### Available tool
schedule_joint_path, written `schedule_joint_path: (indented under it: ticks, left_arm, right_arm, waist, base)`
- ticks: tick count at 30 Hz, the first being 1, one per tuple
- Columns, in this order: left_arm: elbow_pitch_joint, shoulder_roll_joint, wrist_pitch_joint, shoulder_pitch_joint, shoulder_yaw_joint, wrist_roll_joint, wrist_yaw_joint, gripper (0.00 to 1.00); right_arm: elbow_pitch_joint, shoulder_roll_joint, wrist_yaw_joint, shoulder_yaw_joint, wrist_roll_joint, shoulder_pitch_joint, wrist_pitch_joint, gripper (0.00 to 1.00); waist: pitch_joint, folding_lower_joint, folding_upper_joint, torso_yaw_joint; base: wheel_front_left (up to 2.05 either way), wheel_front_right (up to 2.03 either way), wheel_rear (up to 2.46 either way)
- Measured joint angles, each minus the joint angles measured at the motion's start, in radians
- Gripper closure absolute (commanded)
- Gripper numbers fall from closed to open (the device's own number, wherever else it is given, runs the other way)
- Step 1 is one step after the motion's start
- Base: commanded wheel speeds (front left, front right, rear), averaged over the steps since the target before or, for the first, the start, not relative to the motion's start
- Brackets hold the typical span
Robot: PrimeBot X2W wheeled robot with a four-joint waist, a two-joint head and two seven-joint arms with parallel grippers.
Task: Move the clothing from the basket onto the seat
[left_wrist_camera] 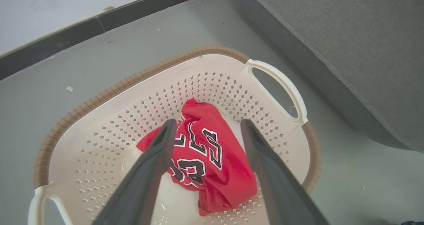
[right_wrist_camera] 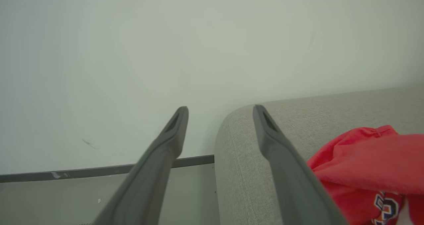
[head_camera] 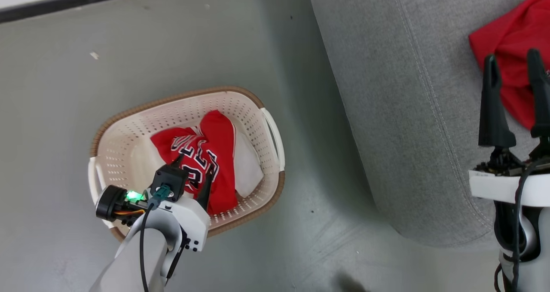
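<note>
- The left end effector [left_wrist_camera: 208, 124] is held spread wide and empty, well above the jersey [left_wrist_camera: 212, 158], which is not yet between its fingers.
- The jersey is crumpled inside the basket [left_wrist_camera: 109, 92]. Its long axis is judged to run along the fingers, across their closing line.
- The basket walls are seen well apart from the fingers.
- The right end effector [head_camera: 511, 57], also spread and empty, is held over the seat [head_camera: 408, 111], where a second jersey [head_camera: 515, 25] is laid.
</note>
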Motion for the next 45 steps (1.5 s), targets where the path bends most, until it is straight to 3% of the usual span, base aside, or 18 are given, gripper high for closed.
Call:
schedule_joint_path:
  ticks: [23,45]
  left_arm:
    - [0.154,0.021,-0.031,-0.125,0.044,0.009,0.025,0.00]
    - [0.248,0.052,-0.061,-0.208,0.097,-0.002,0.061,0.00]
  right_arm:
    - [0.019,0.000,0.000,0.068,0.072,-0.151,0.000,0.00]
    - [0.042,0.000,0.000,0.090,0.112,-0.231,0.000,0.00]
  waist:
    - [0.194,0.0001,0.0000,-0.124]
    - [0.305,0.0000,0.0000,-0.187]
  base:
    - [0.00,0.00,0.00]
    - [0.00,0.00,0.00]
